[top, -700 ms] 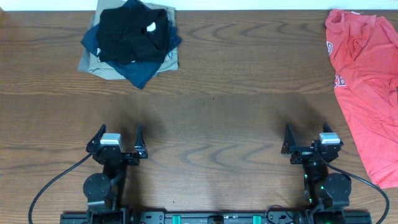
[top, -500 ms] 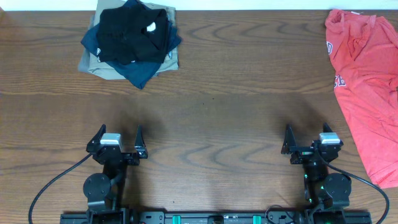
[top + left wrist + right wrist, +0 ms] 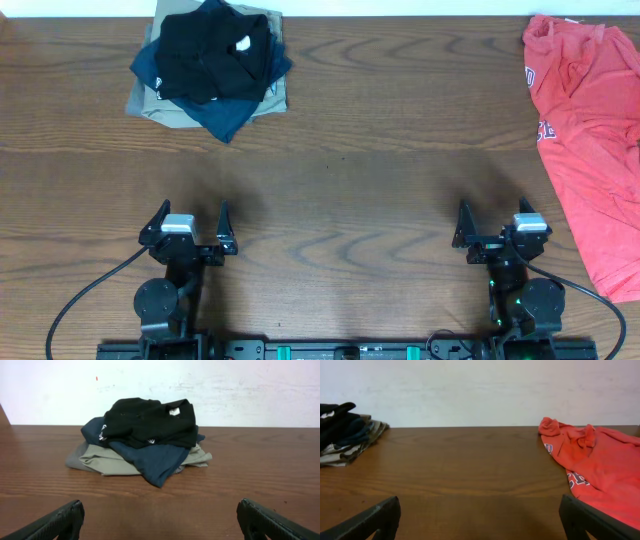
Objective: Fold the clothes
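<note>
T-shirt (image 3: pixel 590 150) cut off by right edge in overhead; its lettering (image 3: pixel 543 128) only partly showing, unreadable. Stack: khaki garment (image 3: pixel 150 105) mostly buried under navy garment (image 3: pixel 228 118) and black garment (image 3: pixel 205 55). White tag (image 3: pixel 243 43) too small to read. Wrist views: left gripper (image 3: pixel 160 510), right gripper (image 3: pixel 480 507) show finger ends only, rest cropped at bottom.

One wooden table (image 3: pixel 340 160) is carrying five garments in all. A single red-orange T-shirt (image 3: pixel 590 150) is lying alone along the right edge, reaching up toward the far right corner, while four more, one black garment (image 3: pixel 210 50), one navy garment, one khaki garment and one grey garment, are lying heaped in a single pile (image 3: pixel 215 85) near the far left corner. Two grippers are sitting at the near edge, one left gripper (image 3: pixel 192 210) and one right gripper (image 3: pixel 492 212), each showing two fingers (image 3: pixel 160 212), four altogether.
</note>
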